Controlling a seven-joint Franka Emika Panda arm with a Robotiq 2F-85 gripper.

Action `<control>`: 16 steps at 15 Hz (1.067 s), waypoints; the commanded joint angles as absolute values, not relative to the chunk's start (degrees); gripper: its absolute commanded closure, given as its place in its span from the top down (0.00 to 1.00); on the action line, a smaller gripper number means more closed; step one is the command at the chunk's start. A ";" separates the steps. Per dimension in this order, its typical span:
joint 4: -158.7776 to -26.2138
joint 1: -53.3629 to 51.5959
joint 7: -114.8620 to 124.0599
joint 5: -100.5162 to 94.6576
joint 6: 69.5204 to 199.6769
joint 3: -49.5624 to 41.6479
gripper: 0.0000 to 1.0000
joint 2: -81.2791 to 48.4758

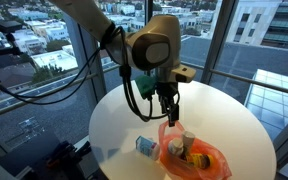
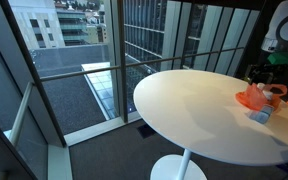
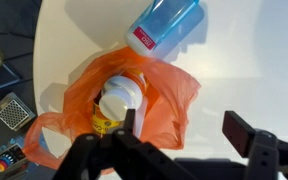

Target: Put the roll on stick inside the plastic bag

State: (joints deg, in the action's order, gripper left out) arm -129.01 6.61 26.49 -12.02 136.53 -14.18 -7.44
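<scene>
An orange plastic bag (image 3: 159, 95) lies open on the round white table (image 1: 114, 115). It shows in both exterior views (image 1: 206, 160) (image 2: 252, 98). A white-capped container with a yellow label (image 3: 117, 100) lies inside it. A blue bottle with a white cap (image 3: 164, 22) lies on the table just outside the bag's mouth, and shows in both exterior views (image 1: 145, 146) (image 2: 261, 115). My gripper (image 3: 184, 130) is open and empty. It hovers above the bag's edge (image 1: 167, 112), with one finger over the bag and the other over bare table.
The table stands beside floor-to-ceiling windows with a railing (image 2: 104, 60). The table's edge runs down the left of the wrist view, with dark items (image 3: 12, 112) on the floor below it.
</scene>
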 commanded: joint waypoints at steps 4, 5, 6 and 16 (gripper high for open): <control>-130.51 6.31 22.88 -9.98 119.04 -10.21 1.00 2.05; -130.48 6.31 22.05 -9.73 116.72 -9.62 1.00 3.20; -130.52 6.28 21.09 -9.59 114.79 -9.05 1.00 4.48; -130.96 4.75 -3.45 -4.67 106.83 -6.45 1.00 16.49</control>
State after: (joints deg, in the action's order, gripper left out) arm -129.29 5.47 3.07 -7.32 108.47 -6.45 11.67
